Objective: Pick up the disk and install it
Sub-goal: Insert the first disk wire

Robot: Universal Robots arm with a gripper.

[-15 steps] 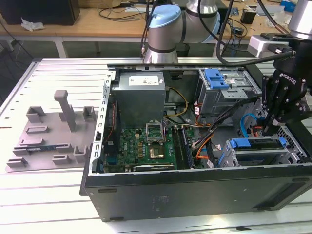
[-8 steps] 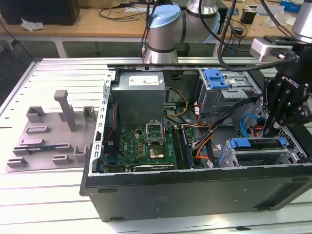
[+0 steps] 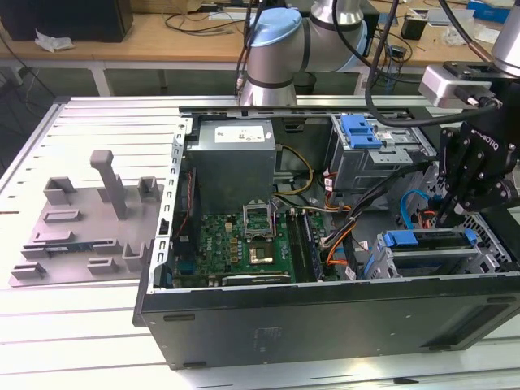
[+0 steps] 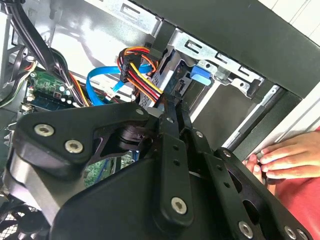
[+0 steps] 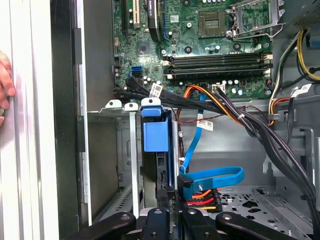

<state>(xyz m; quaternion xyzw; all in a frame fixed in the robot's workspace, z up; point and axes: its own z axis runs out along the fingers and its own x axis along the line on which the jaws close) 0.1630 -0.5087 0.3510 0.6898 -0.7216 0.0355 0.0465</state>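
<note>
Metal table [image 3: 97, 122] slats are holding up an open case [image 3: 325, 325], with a grey stand [image 3: 89, 219] sitting on the exterior view's left. I am holding my gripper [image 4: 173, 106] inside the case, at the drive cage [image 5: 122, 106]. The disk [image 5: 156, 135] is standing on edge in that cage, blue frame showing. My gripper is nearly closed, but I cannot tell if it is gripping the disk. A blue cable [image 5: 210, 177] and red and yellow wires [image 5: 202, 197] are crowding just beside it. Thick black cables [image 5: 250, 125] are crossing nearby. A person's hand [image 4: 285, 152] is resting by the case edge.
</note>
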